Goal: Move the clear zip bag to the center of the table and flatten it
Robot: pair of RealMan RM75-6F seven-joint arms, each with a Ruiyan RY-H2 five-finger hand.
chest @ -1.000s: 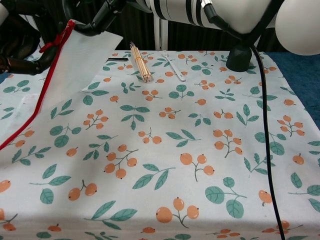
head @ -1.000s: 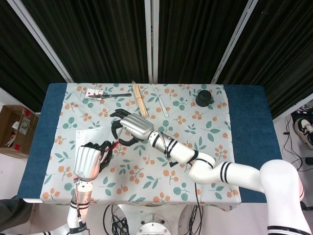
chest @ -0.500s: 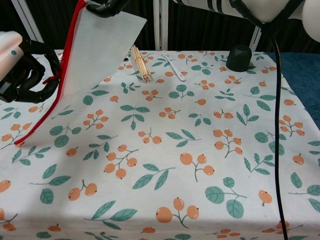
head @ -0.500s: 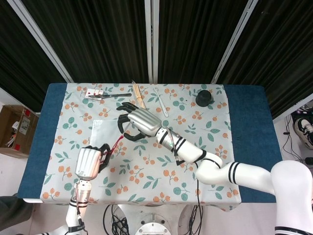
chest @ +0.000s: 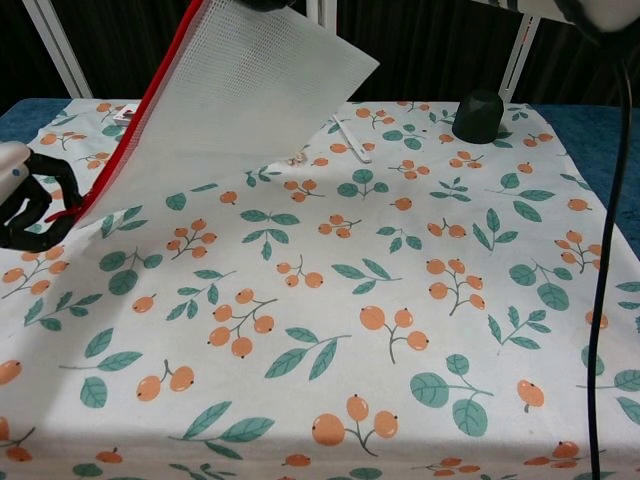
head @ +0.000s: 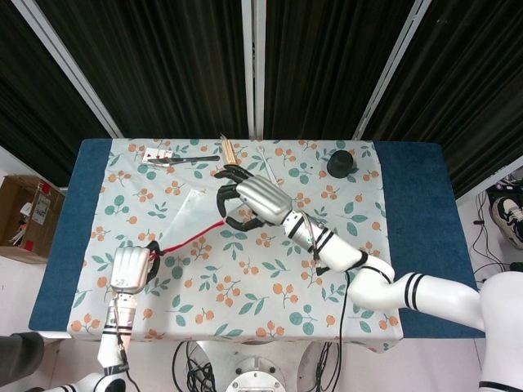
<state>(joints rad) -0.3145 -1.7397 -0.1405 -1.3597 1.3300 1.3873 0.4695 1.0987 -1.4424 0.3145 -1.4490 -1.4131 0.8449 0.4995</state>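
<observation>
The clear zip bag (chest: 235, 105) with a red zip edge (head: 194, 237) hangs lifted above the table, stretched between both hands. My right hand (head: 252, 203) grips its upper end near the table's middle back; in the chest view that hand is cut off at the top edge. My left hand (head: 131, 267) holds the lower end of the red zip strip at the left front, and its dark fingers (chest: 30, 208) show closed on the strip. The bag slopes down from right to left and hides part of the cloth behind it.
A floral cloth (head: 343, 245) covers the table. At the back lie a bundle of wooden sticks (head: 231, 155), a dark slender tool, a white utensil (chest: 350, 138) and a small card (head: 154, 154). A black cone-shaped object (chest: 478, 116) stands at the back right.
My right hand has carried the bag's upper end up and toward the table's middle. The left hand has drawn back toward the left front edge, and the bag is stretched longer between them.
</observation>
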